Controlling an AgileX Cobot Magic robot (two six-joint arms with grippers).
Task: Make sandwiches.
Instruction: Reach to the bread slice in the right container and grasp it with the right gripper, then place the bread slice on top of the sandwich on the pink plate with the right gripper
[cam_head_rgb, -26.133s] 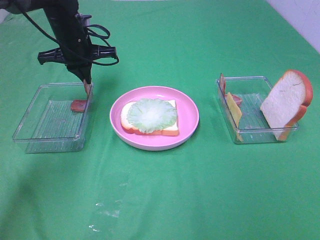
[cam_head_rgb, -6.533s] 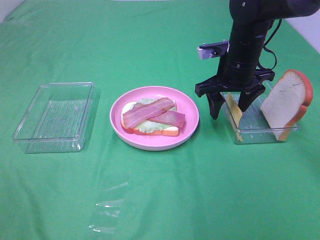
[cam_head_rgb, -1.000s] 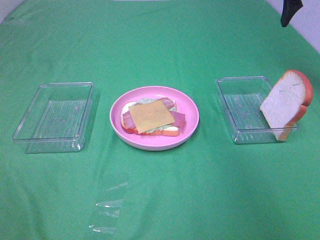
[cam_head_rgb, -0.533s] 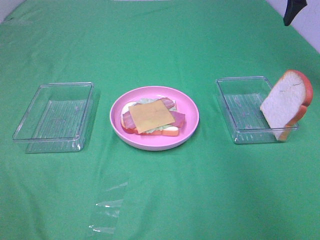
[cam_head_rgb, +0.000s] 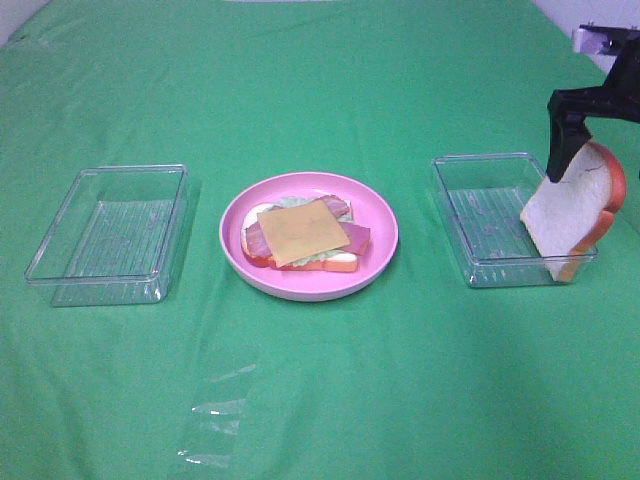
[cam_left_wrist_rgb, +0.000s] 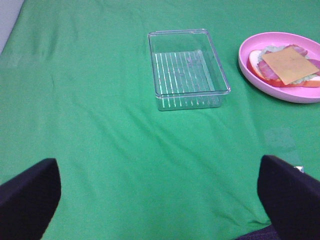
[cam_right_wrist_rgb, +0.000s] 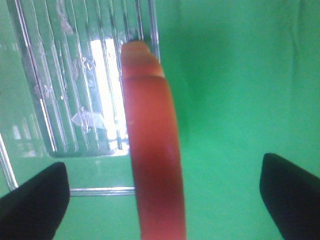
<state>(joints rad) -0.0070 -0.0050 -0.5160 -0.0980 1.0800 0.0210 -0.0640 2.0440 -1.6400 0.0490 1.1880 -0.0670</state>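
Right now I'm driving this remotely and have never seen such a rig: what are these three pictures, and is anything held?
It is a two-armed robot, each arm ending in a two-fingered gripper. One picture looks down from a high camera; the other two come from cameras on the wrists. On the green cloth sit a pink plate carrying the half-built sandwich, topped with cheese, and a clear tray on each side. The left tray looks empty; the right tray has a bread slice leaning on its right side. The right gripper hangs open over that slice, straddling its crust. The left gripper is open, away from everything. Nothing is held.
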